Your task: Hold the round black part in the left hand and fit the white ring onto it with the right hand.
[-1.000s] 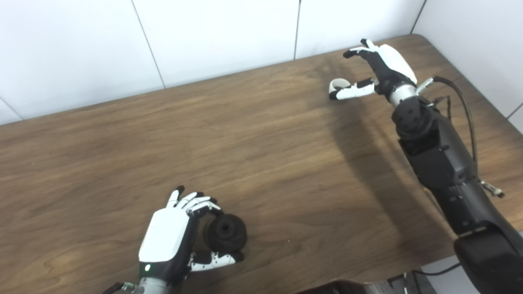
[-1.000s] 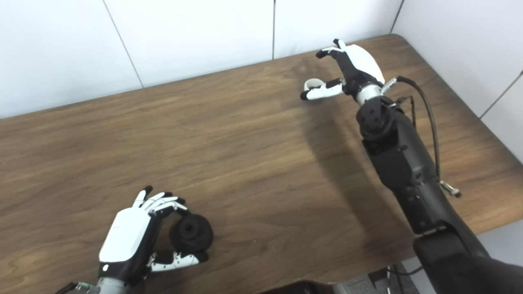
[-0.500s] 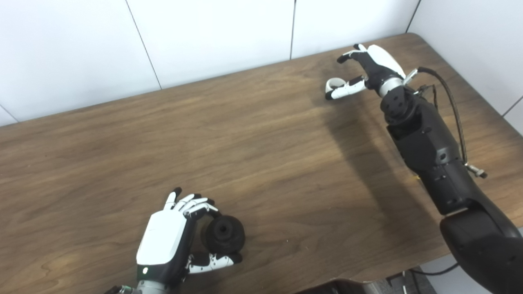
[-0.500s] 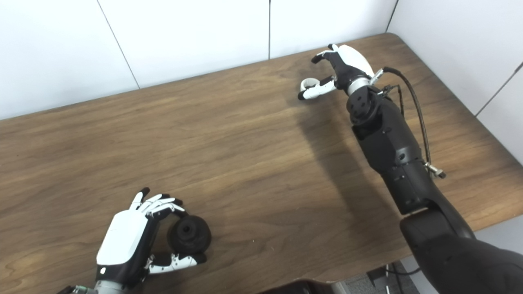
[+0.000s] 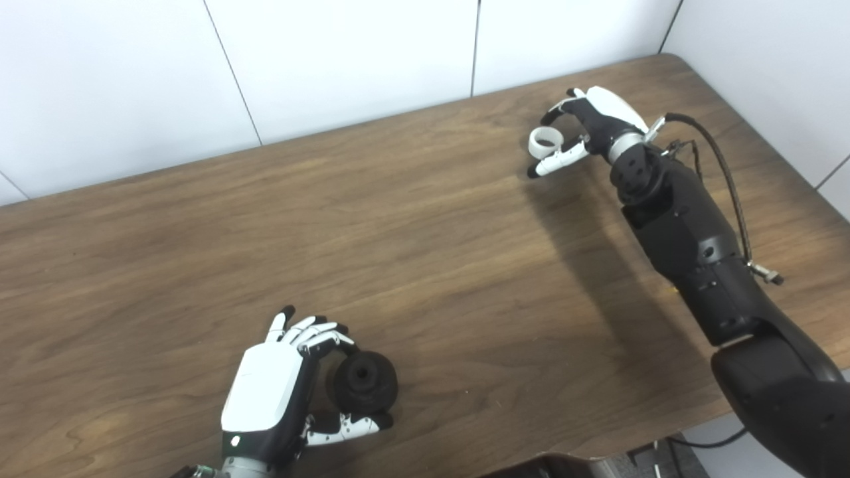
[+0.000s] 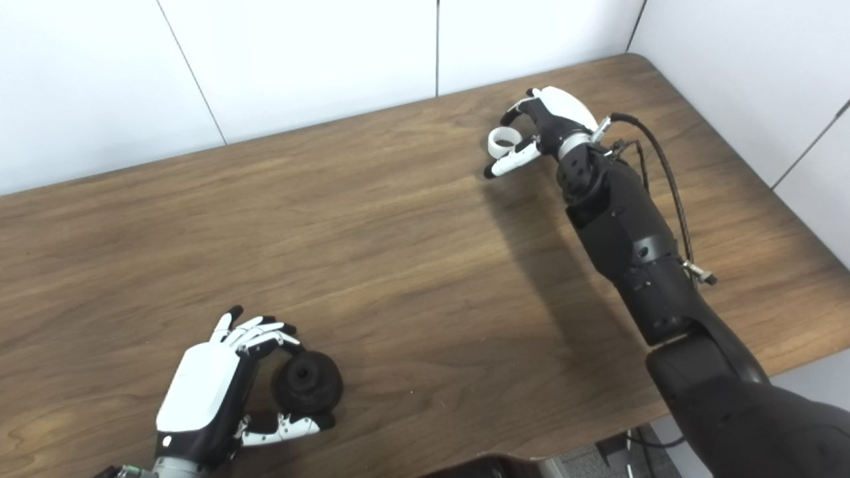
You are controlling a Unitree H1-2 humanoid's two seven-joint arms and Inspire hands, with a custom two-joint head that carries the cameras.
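White ring point(image 5: 546, 141) on counter between R hand's open thumb and fingers; judged light, stiff, slippery. Black part point(image 5: 364, 381) gripped by L hand point(image 5: 273, 392) on counter point(image 5: 425, 265).

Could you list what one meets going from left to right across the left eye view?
left hand → round black part → white ring → right hand
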